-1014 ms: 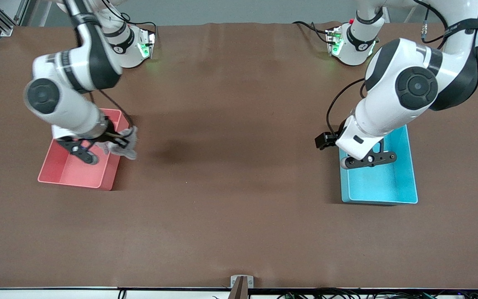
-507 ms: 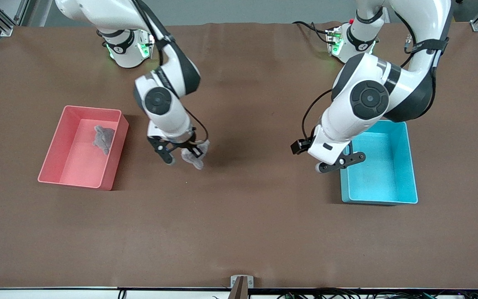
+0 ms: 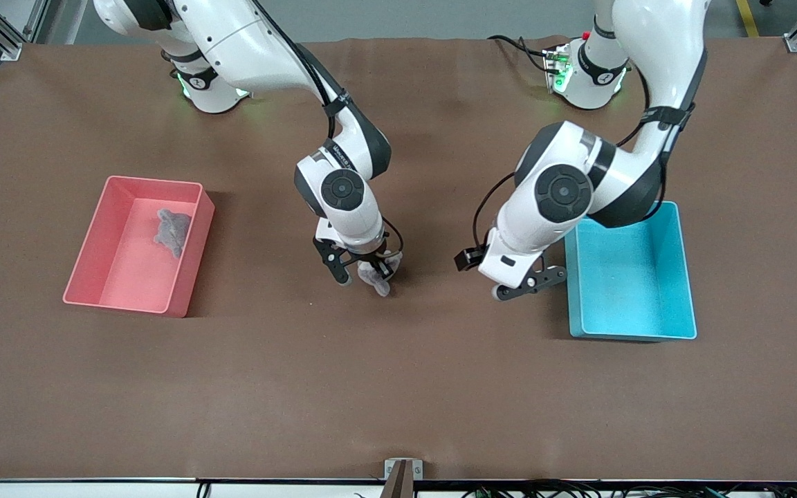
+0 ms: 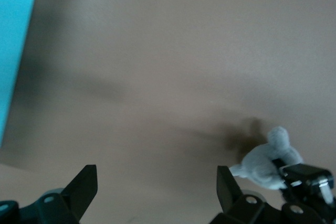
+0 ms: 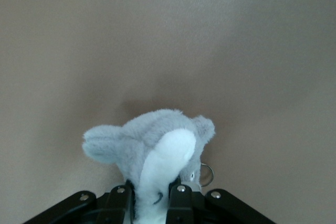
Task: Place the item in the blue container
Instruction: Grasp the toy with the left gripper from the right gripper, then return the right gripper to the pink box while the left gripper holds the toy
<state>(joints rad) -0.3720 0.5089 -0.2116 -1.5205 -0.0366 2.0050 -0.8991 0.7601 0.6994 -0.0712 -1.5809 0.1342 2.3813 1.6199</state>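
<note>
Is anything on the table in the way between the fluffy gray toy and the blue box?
Only the left end effector, open over bare table between the plush toy, held by the right end effector, and the blue container.

Arm shells: glossy white links, black bands at joints, both arms alike.
Joint caps: round dark grey discs with a small centre dot.
Bases: white, black ring with a small mark, green lights lit.
Cables: thin black cables looped along forearms and down to wrists.
Left end effector (image 3: 528, 283): black flat fingers, silver screws, small black box at the wrist.
Right end effector (image 3: 360, 274): black fingers, silver screw heads on the finger mounts.
</note>
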